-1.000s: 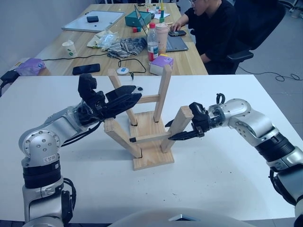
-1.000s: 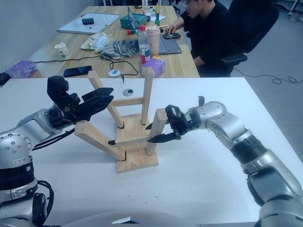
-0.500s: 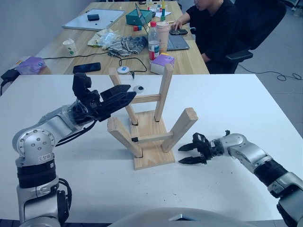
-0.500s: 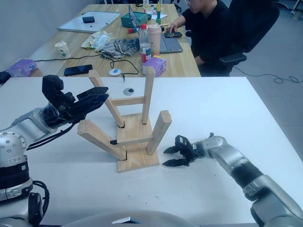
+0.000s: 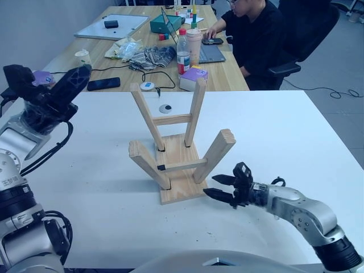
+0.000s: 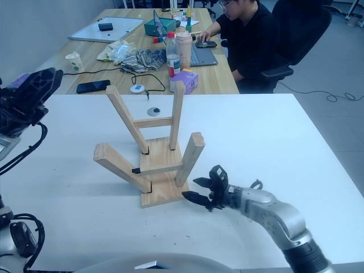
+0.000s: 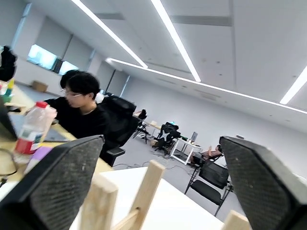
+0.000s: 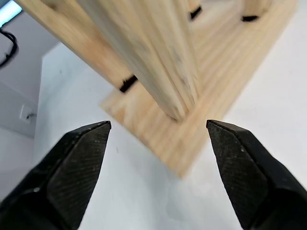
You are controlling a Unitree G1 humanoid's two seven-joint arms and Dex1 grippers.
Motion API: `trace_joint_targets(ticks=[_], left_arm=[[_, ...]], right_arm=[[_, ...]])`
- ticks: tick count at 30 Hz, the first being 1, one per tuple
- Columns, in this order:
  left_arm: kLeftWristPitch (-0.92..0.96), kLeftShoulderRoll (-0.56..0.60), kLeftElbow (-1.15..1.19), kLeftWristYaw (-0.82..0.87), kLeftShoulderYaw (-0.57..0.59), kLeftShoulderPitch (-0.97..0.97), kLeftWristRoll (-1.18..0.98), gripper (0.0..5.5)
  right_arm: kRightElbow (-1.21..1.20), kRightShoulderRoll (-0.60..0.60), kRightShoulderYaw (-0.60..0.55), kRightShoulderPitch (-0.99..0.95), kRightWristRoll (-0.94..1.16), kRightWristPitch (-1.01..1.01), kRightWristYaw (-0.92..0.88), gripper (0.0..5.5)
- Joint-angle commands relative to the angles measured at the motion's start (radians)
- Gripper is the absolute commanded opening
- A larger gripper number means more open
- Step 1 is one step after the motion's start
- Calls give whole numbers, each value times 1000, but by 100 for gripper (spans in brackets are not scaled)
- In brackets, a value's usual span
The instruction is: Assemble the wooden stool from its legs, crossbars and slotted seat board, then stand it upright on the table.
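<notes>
Left eye view: the stool (image 5: 181,149) stands upside down at the middle of the frame on the white table (image 5: 284,125). It is pale bare wood. Its seat board (image 5: 181,192) lies flat on the tabletop and four square legs (image 5: 196,111) splay upward, with dark slots where they enter the board. An upper crossbar (image 5: 173,119) joins the far pair and a lower crossbar (image 5: 183,165) joins the near pair. My left gripper (image 5: 51,85) hangs at the upper left edge, well apart from the stool. My right gripper (image 5: 211,185) lies low at the lower right of centre, just beside the board's near right corner, its fingers spread and holding nothing. At the top of the frame, a bottle (image 5: 183,51) carries a red label whose print is too small to read.

Left wrist view: my left gripper (image 7: 161,140) is spread wide and empty, with leg tops poking up along the bottom edge.

Right wrist view: my right gripper (image 8: 158,123) is spread wide. One leg's foot and the board corner sit between the fingers (image 8: 76,167), apart from both.
</notes>
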Motion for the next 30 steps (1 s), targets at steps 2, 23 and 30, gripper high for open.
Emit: trace_joint_targets(ticks=[2, 23, 30], left_arm=[[-20, -13, 39, 12, -30, -31, 62, 445], [-245, -25, 560, -104, -83, -99, 398, 445], [-313, -98, 468, -164, -262, -58, 559, 445]], right_arm=[[7, 145, 14, -53, -64, 15, -143, 368], [729, -40, 63, -376, -405, -553, 641, 116], [1238, 48, 33, -711, -629, -994, 530, 249]])
